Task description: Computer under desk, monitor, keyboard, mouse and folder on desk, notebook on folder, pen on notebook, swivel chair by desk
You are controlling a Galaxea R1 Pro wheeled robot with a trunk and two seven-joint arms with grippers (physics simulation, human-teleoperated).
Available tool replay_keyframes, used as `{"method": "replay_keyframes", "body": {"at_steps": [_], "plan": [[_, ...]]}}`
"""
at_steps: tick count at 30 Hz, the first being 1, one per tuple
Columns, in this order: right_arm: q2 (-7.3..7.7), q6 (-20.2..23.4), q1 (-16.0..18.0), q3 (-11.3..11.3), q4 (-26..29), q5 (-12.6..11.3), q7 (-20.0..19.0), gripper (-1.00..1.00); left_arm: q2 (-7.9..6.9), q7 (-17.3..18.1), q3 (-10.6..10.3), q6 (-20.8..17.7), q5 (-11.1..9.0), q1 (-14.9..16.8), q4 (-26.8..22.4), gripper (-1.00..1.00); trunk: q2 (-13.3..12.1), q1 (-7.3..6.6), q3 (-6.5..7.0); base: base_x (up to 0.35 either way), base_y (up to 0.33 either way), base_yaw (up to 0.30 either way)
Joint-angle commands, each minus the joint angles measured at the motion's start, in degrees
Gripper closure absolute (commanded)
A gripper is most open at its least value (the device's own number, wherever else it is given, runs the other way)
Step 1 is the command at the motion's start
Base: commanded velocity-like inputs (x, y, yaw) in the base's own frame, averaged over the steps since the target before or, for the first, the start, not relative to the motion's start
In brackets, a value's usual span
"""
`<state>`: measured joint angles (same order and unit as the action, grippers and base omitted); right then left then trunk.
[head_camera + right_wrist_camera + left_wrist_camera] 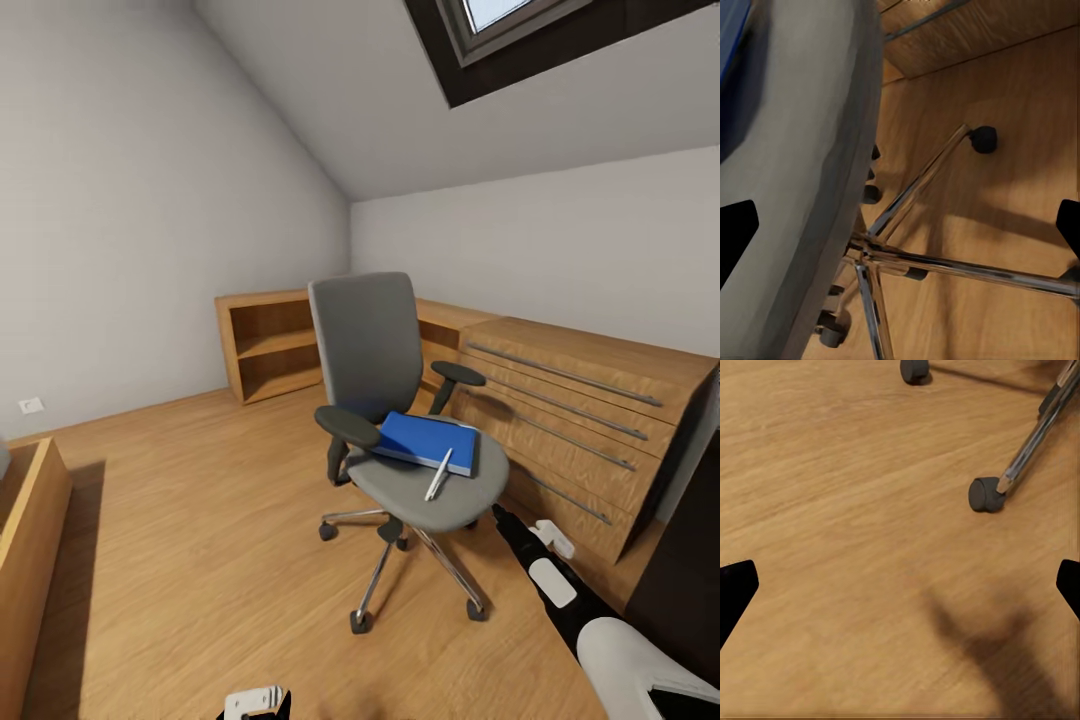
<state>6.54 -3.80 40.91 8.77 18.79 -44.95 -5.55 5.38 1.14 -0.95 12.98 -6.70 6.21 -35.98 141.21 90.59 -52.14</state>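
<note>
At the nearest edge of the head view, your left gripper (255, 703) hangs low over bare plank floor (200, 560); its wrist camera shows both fingertips (736, 589) spread wide with nothing between them; your right gripper (497, 513) reaches to the seat's front rim, and its wrist view shows the tips (736, 231) parted the same way, released and empty, beside the grey cushion and above the chrome star base (870, 251).

Just beyond sits the swivel chair (385, 400), turned partly away from you, castors on the floor; the seat serves as the only tray in play; on it lies the folder (425, 440), bright blue and flat, toward the right armrest side; the pen (438, 474) rests across the folder's near corner, its tip running onto the upholstery; no separate notebook is to be seen on the seat.

Judged from its look, the folder will be light, thin and fairly stiff, with a slick cover; pinch an overhanging edge rather than pressing down on its face; the pen is likely to roll off if the folder tilts, so lift the pen away first; the chair itself will probably roll and spin at a nudge.

Farther back stand a wooden dresser (590, 420) with long bar handles and an open shelf unit (265, 345), its shelves bare, under the sloped wall.
</note>
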Motion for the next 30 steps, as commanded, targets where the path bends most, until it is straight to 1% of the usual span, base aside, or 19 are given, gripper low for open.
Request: {"method": "replay_keyframes", "body": {"at_steps": [1, 5, 15, 17, 20, 21, 23, 25, 27, 30], "plan": [[0.01, -0.2, 0.0, 0.1, -0.1, -0.6, -0.4, -1.0, -0.01, 0.1, -0.1, 0.2, -0.6, 0.0, 0.0, -1.0, 0.0, -0.02, -0.05, -0.031, -0.024, 0.0], [0.04, -0.2, 0.0, 0.2, -0.1, -0.6, -0.4, -1.0, -0.02, 0.2, -0.1, 0.2, -0.6, 0.0, 0.0, -1.0, 0.0, -0.02, -0.05, -0.015, -0.011, 0.0], [0.02, -0.3, 0.0, 0.2, -0.3, -0.6, -0.3, -1.0, 0.0, 0.1, -0.1, 0.1, -0.6, 0.0, 0.1, -1.0, -4.0, -2.21, 1.74, -0.002, -0.002, 0.0], [-0.04, -1.1, 0.0, 0.2, -0.6, -0.6, -0.3, -1.0, 0.01, 0.0, -0.2, 0.0, -0.7, 0.0, 0.3, -1.0, -4.8, -2.65, 2.1, 0.0, 0.0, 0.0], [-0.1, -5.8, 0.0, 0.1, -3.1, -0.6, -0.3, -1.0, -0.01, -0.1, -0.2, -0.1, -0.7, 0.0, 2.2, -1.0, -6.0, -3.31, 2.64, 0.0, 0.0, 0.0], [-0.11, -8.7, 0.0, 0.0, -4.6, -0.6, -0.3, -1.0, -0.04, -0.1, -0.2, -0.1, -0.6, 0.0, 3.0, -1.0, -6.4, -3.53, 2.82, 0.0, 0.0, 0.0], [-0.21, -11.6, 0.0, 0.0, -6.1, -0.6, -0.3, -1.0, -0.03, -0.1, -0.2, -0.1, -0.6, 0.0, 3.6, -1.0, -7.2, -3.97, 3.18, 0.0, 0.0, 0.0], [-1.01, -16.5, 0.0, 0.0, -9.2, -0.5, -0.3, -1.0, -0.02, -0.1, -0.2, -0.1, -0.6, 0.0, 4.1, -1.0, -8.0, -4.41, 3.54, 0.0, 0.0, -0.02], [-1.61, -19.1, 0.0, 0.0, -11.8, -0.4, -0.3, -1.0, -0.02, -0.1, -0.2, -0.1, -0.5, 0.0, 4.4, -1.0, -8.8, -4.85, 3.95, 0.0, 0.0, -0.078], [-1.91, -20.9, 0.0, 0.0, -14.1, -0.4, -0.4, -1.0, -0.05, -0.1, -0.2, -0.1, -0.5, 0.0, 4.5, -1.0, -10.0, -5.51, 4.62, 0.0, 0.0, -0.126]]}}
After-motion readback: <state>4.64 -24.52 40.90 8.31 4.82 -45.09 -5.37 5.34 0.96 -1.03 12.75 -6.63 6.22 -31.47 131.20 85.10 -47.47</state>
